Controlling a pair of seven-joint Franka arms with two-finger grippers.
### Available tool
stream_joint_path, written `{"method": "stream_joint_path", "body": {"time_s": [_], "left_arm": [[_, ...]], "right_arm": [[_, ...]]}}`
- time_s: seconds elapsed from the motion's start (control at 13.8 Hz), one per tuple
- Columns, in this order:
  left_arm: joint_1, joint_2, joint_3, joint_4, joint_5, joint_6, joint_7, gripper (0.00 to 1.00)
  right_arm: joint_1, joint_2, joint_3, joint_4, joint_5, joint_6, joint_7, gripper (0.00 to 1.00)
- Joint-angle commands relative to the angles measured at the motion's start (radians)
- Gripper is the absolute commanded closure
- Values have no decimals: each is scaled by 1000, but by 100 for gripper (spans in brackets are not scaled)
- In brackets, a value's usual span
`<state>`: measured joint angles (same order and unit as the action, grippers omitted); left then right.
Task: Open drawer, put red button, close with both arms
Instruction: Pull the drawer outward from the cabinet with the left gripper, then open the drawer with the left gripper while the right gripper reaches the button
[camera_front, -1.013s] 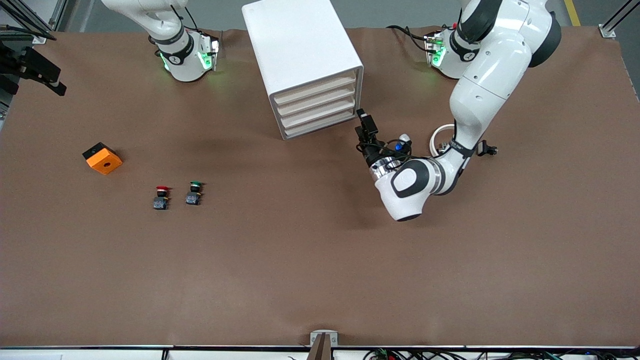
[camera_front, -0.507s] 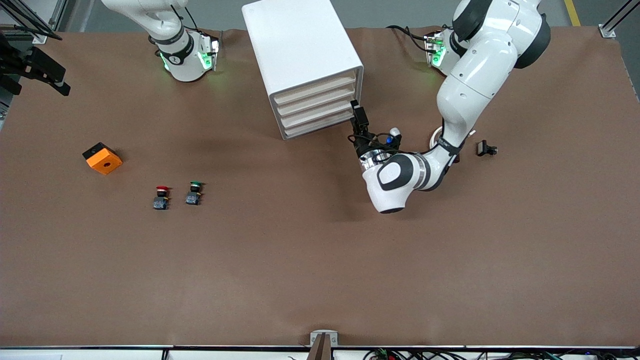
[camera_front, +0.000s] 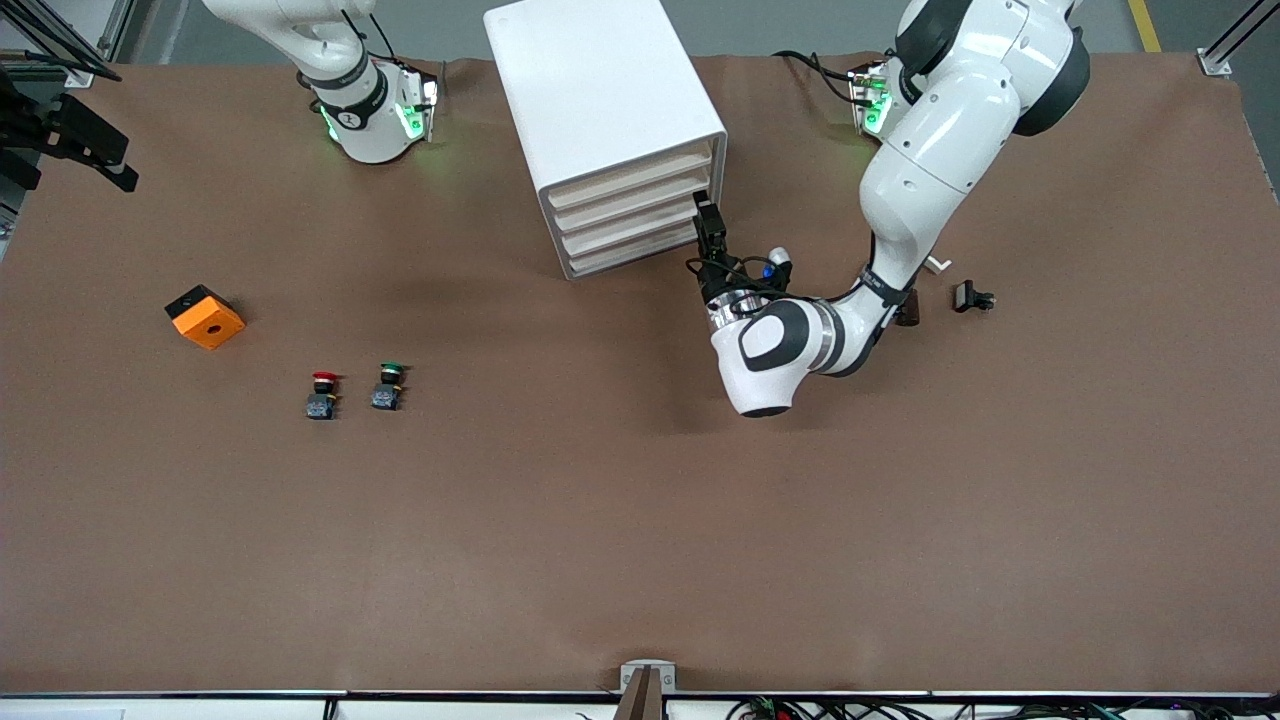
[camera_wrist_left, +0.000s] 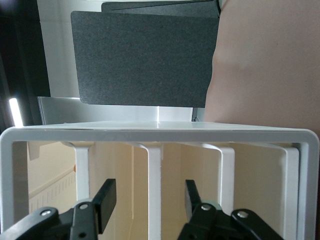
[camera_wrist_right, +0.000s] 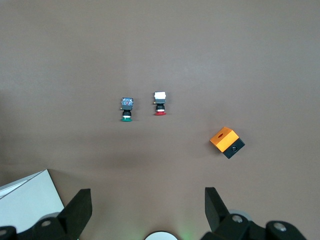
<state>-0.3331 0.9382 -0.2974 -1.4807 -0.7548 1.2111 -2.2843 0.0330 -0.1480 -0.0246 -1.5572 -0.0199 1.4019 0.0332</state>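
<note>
The red button (camera_front: 323, 392) sits on the tabletop (camera_front: 600, 520) beside the green button (camera_front: 388, 386), well apart from both grippers. The left gripper (camera_front: 708, 226), fingers parted, straddles a drawer front of the cabinet (camera_front: 600, 110). The right gripper (camera_wrist_right: 147, 212) waits open, high above.

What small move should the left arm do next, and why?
Probably close the left pincer on a drawer front, then pull. Its fingers are apart, straddling one white drawer edge of the cabinet; all drawers look shut. The red button lies untouched, and the right pincer waits open.
</note>
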Motion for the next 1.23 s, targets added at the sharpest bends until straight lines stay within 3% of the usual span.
{"method": "stream_joint_path", "body": {"time_s": [0.0,0.43,0.51,0.72,0.8,1.16], "left_arm": [[-21,11,0,14,-3,-21,-24,40],[-70,11,-2,14,-6,-25,-26,40],[-72,11,0,14,-6,-24,-24,44],[-81,11,0,16,-18,-24,-30,75],[-80,13,1,17,-20,-24,-30,80],[-81,25,4,22,-17,-24,-30,84]], "right_arm": [[-7,89,2,5,-15,-56,-10,0],[4,166,3,14,-44,38,-9,0],[4,185,3,17,-49,45,-10,0],[-11,275,2,26,-46,140,-10,0],[-15,280,0,29,-40,146,-12,0],[-18,278,2,-9,-31,196,4,0]]}}
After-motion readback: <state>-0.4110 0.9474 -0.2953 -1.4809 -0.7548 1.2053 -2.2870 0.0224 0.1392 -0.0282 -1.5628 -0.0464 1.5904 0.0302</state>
